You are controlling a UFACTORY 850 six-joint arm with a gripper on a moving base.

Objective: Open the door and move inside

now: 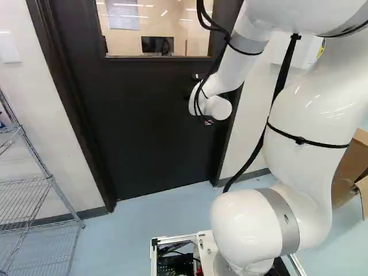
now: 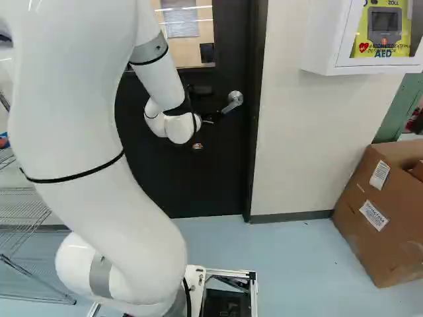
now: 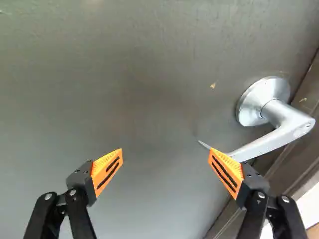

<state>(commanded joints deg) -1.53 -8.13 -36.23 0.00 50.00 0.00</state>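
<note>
The gripper (image 2: 213, 117) is at the door in the right base view, close beside the silver lever handle (image 2: 234, 100). Seen from the wrist, the gripper (image 3: 166, 151) stands open, its orange-padded fingers wide apart. One finger overlaps the lever handle (image 3: 271, 143) and hides part of it; the lever's thin tip shows just past that pad, towards the gap. Whether pad and lever touch, I cannot tell. The dark door (image 1: 144, 121) stands closed in its frame, with a window in its upper part. Beyond the arm, most of the gripper is hidden in the left base view.
A wire shelf (image 1: 49, 178) stands left of the door. Right of the doorway, a white AED cabinet (image 2: 324, 49) hangs on the wall and a cardboard box (image 2: 377, 231) sits on the floor. The dark door frame (image 2: 254, 132) runs close beside the handle.
</note>
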